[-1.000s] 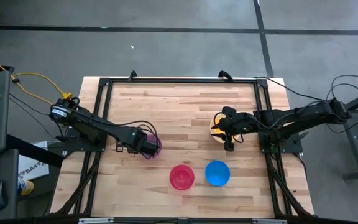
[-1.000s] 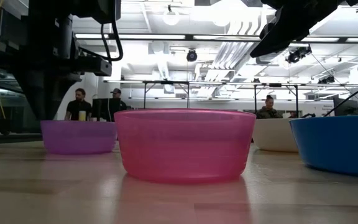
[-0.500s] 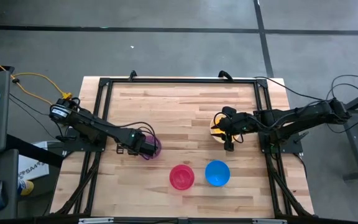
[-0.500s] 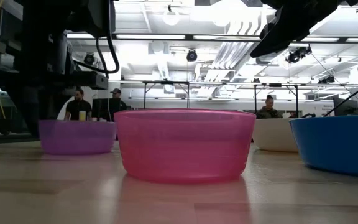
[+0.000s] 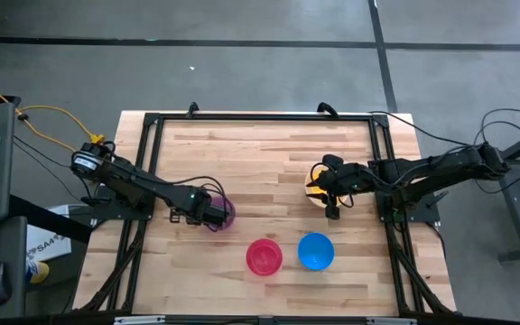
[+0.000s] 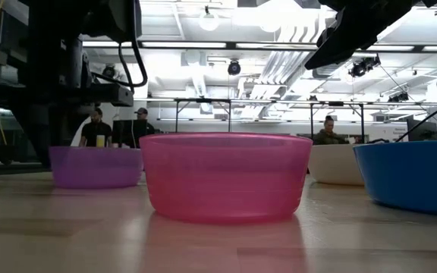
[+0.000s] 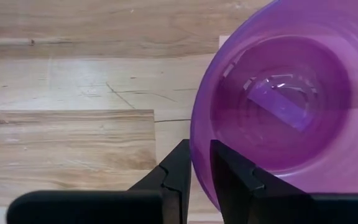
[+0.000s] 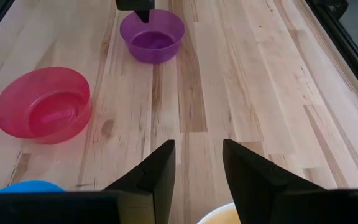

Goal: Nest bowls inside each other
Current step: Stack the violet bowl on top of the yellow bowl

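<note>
Overhead view: left gripper (image 5: 213,214) sits at the left-hand rim of the purple bowl (image 5: 223,212), mid-left on the wooden table (image 5: 260,158); right gripper (image 5: 332,206) hovers over the yellow bowl (image 5: 318,173), which lies inside a white bowl at the right side; pink-red bowl (image 5: 264,256) and blue bowl (image 5: 315,251) stand side by side near the front edge, between the two arms, the pink-red one nearer the left arm. Low view: pink-red bowl (image 6: 225,175) fills the middle, translucent thin plastic, round with slightly tapered walls; purple bowl (image 6: 95,166) behind it to one side, flat on the table, left arm's hardware above it; white bowl (image 6: 335,164) and blue bowl (image 6: 412,174) on the other side; people in the room behind. Left wrist view: fingers (image 7: 176,174) straddle the purple bowl's (image 7: 278,106) thin rim, one outside, one inside, not yet closed on the wall; bowl glossy, see-through, upright. Right wrist view: right fingers (image 8: 160,168) stand well apart, holding nothing, yellow rim (image 8: 219,216) just below them. Judgement: the purple bowl is not yet gripped; from it the yellow/white stack lies across the table toward the right arm
</note>
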{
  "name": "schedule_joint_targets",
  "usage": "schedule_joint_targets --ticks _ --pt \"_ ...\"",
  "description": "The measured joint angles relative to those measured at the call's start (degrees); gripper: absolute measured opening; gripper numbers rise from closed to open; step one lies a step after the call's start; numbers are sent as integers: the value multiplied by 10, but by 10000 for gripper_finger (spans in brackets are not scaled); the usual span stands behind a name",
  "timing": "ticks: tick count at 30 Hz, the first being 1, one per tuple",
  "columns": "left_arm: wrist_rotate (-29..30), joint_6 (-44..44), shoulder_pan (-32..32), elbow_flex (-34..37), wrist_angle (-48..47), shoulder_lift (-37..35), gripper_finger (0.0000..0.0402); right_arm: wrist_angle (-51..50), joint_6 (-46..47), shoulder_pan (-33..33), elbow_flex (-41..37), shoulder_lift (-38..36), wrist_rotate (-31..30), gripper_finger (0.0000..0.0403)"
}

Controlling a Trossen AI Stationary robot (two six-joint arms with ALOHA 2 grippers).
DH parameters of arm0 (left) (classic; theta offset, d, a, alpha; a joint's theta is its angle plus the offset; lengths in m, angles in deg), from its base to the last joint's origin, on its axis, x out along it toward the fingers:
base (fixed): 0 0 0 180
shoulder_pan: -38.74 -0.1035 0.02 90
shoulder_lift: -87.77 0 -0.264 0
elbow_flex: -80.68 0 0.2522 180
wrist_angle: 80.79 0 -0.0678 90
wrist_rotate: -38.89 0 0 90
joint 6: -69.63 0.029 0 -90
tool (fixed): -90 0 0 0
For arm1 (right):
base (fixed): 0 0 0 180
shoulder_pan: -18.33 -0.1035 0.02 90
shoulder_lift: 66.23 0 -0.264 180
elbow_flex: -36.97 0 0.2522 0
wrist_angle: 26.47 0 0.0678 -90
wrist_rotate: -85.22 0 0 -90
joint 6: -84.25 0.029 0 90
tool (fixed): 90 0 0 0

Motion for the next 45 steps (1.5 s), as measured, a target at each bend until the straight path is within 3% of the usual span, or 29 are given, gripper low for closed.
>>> schedule_joint_targets --ticks 32,39,45 --pt "18 13 0 -30 -31 0 58 0 0 0 0 0 2 128" --pt "10 25 0 -30 -27 0 10 0 0 0 0 0 2 128" --pt "9 32 0 -31 -25 0 9 0 0 0 0 0 2 128"
